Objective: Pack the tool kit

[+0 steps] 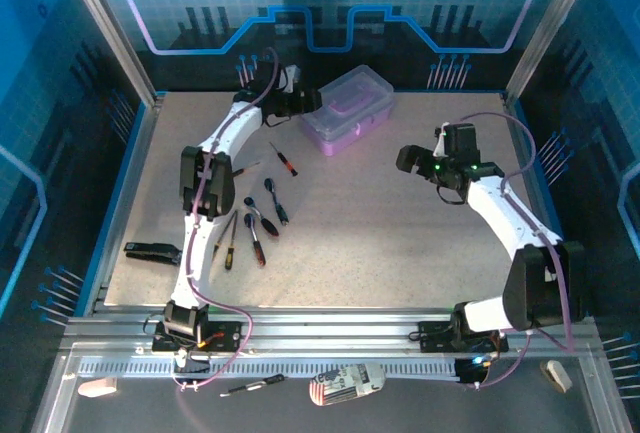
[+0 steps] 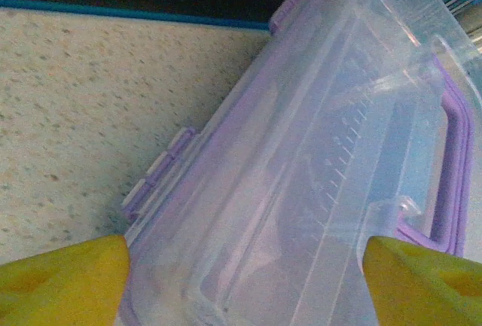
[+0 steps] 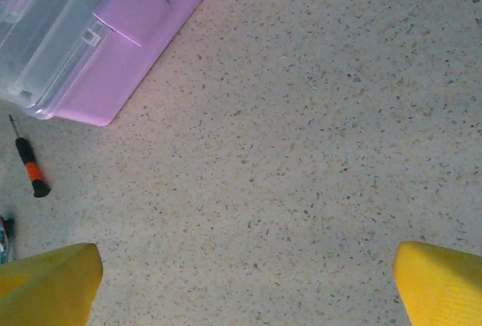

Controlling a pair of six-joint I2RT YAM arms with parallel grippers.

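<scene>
Starting at the bottom of the overhead view, note a thin tool [image 1: 255, 385], probably a screwdriver, lying on the rail [image 1: 400, 338] in front of the arm bases. You could easily leave it unpacked.

Further up, left of centre, the loose screwdrivers [image 1: 255, 223] lie scattered right beside the left arm's elbow. They are thin and round, so a careless swing of that arm would likely roll them apart.

At centre right, your right gripper [image 3: 245, 284] hangs with its jaws spread wide over the bare table [image 3: 316, 115]. An orange-banded screwdriver [image 3: 30, 168] sits at the left edge of its wrist view. Sweeping in low could flick it away.

Farthest off, at the upper centre, the tool kit [image 1: 348, 108] stands with its lid apparently down. Your left gripper [image 2: 245, 281] is spread, its fingers flanking the box's end; you cannot tell whether they touch it. The box looks light, so a push could slide it toward the back edge, or a finger could slip off a clasp [image 2: 162, 168].
</scene>
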